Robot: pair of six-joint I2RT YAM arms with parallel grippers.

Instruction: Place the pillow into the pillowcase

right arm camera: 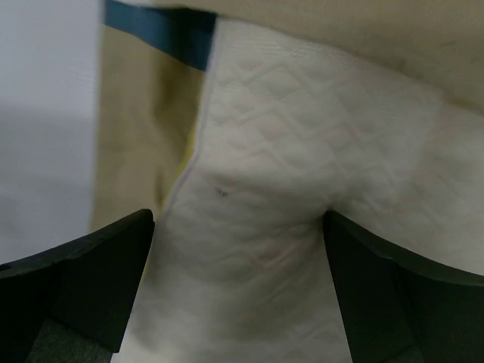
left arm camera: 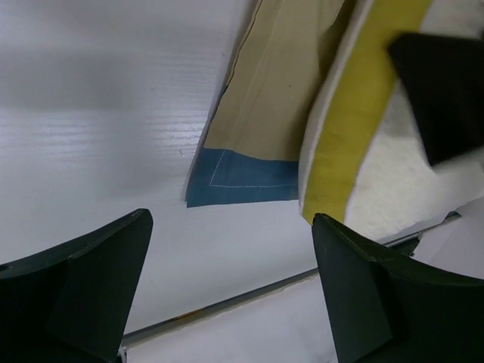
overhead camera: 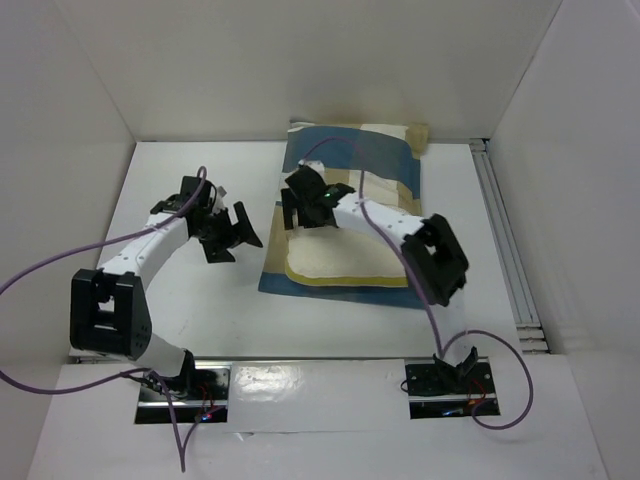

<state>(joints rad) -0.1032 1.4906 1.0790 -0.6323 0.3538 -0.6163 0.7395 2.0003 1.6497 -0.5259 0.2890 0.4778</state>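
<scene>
Our right gripper (overhead camera: pixel 300 210) hangs wide open and empty over the pillow (overhead camera: pixel 340 262), which seems half inside the pillowcase (overhead camera: pixel 350 150) mid-desk (overhead camera: pixel 220 310). The left gripper (overhead camera: pixel 232 240), equally spread and empty, should pinch the case's hem while we push.

Two arms, white shell links with blocky black joints: left arm (overhead camera: pixel 150 240), right arm (overhead camera: pixel 385 222). Black ends: left gripper (overhead camera: pixel 235 240), right gripper (overhead camera: pixel 293 212), with dark wedge-shaped fingers (left arm camera: pixel 83 287). Purple cable (overhead camera: pixel 40 268) loops along each. Shiny metal base plates (overhead camera: pixel 215 385). Small green light (overhead camera: pixel 330 196) on right wrist.
</scene>
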